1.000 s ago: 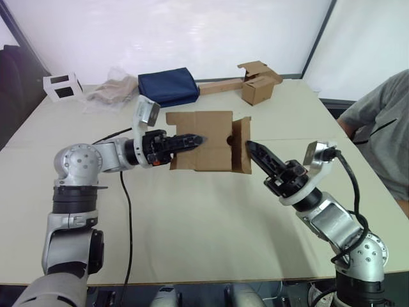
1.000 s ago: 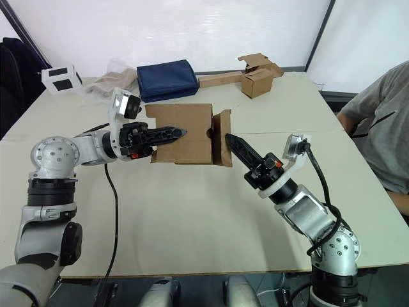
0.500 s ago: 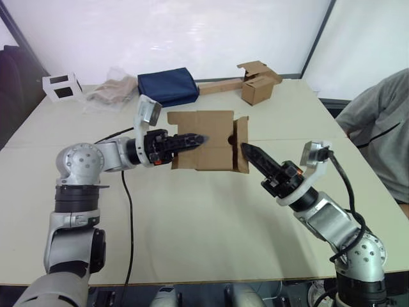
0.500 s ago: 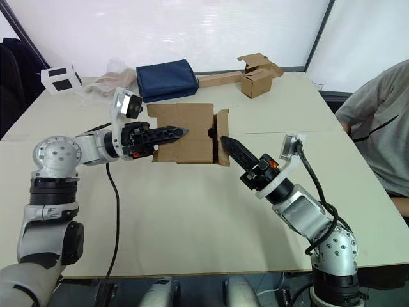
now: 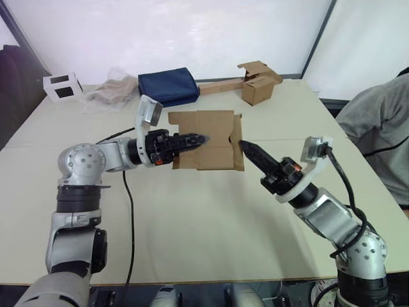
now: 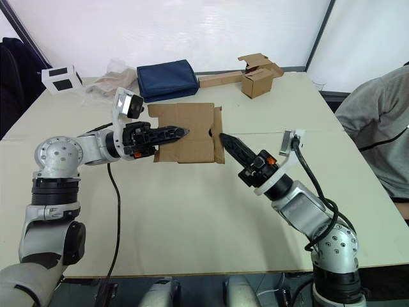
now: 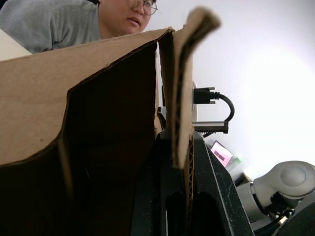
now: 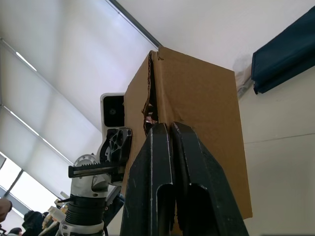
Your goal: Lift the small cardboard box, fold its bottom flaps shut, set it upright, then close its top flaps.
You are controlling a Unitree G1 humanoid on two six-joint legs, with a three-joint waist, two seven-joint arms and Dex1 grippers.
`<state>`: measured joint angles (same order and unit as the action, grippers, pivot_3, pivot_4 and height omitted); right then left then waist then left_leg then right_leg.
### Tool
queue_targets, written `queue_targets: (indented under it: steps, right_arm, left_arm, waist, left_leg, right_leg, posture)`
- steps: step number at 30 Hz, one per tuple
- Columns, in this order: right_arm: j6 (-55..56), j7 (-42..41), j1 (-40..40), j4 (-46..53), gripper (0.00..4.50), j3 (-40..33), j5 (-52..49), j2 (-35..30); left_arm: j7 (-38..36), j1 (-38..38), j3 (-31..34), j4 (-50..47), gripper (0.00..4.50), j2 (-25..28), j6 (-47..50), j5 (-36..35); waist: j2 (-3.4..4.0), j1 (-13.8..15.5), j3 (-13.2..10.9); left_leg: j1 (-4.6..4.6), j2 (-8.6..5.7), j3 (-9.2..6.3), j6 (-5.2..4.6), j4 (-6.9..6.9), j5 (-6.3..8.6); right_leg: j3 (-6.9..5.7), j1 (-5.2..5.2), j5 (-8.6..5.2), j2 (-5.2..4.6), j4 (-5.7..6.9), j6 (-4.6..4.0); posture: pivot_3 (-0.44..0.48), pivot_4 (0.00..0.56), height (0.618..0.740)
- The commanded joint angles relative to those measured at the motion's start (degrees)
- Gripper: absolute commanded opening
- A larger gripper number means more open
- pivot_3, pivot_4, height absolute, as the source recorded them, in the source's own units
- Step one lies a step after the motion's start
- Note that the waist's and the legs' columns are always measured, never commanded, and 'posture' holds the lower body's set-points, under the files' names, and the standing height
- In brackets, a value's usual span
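Small cardboard box (image 5: 208, 139) held off the tabletop (image 5: 192, 217), over its middle, nearer the far edge. Left gripper (image 5: 195, 139) clamps one box wall between its fingers. Right gripper (image 5: 246, 148), fingers pressed together, tip against the flap (image 5: 238, 142) at the box's right end, nearly folded flat.

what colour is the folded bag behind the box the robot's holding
Dark navy blue bag, clearest in the left eye view.

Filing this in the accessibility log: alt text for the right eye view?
The left pincer holds the small cardboard box above the table, while the shut right pincer presses a flap at its end. Behind lie a navy bag and another cardboard box.
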<state>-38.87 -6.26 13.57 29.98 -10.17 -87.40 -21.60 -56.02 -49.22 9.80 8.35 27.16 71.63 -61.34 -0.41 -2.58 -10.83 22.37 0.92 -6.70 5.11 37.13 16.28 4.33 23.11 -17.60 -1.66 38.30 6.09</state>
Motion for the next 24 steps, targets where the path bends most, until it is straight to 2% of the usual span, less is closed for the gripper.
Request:
queue_targets:
  steps: [1,13,24]
  right_arm:
    - [0.55,0.37,1.38,3.71,0.04,0.62,-0.44,-0.59]
    - [-0.04,4.95,4.00,5.60,0.04,3.91,-6.03,-0.19]
    - [-0.54,5.98,3.99,3.93,0.04,6.29,-3.93,-0.10]
  left_arm:
    - [-0.37,-1.63,0.32,-0.66,0.00,-0.03,-0.94,-0.04]
    - [0.86,-2.06,0.95,-0.04,0.00,-1.60,-1.76,-0.34]
    - [3.99,-2.48,3.80,-0.86,0.00,-3.46,-0.25,-2.94]
  waist:
    - [0.00,0.00,0.00]
    - [0.00,0.02,0.00]
    - [0.00,0.01,0.00]
  left_leg:
    - [0.00,0.00,0.00,0.00,0.00,0.00]
    - [0.00,0.00,0.00,0.00,0.00,0.00]
    - [0.00,0.00,0.00,0.00,0.00,0.00]
  right_leg:
    - [0.00,0.00,0.00,0.00,0.00,0.00]
    - [0.00,0.00,0.00,0.00,0.00,0.00]
    - [0.00,0.00,0.00,0.00,0.00,0.00]
  posture:
    - [0.000,0.150,0.740]
    - [0.000,0.150,0.740]
    - [0.000,0.150,0.740]
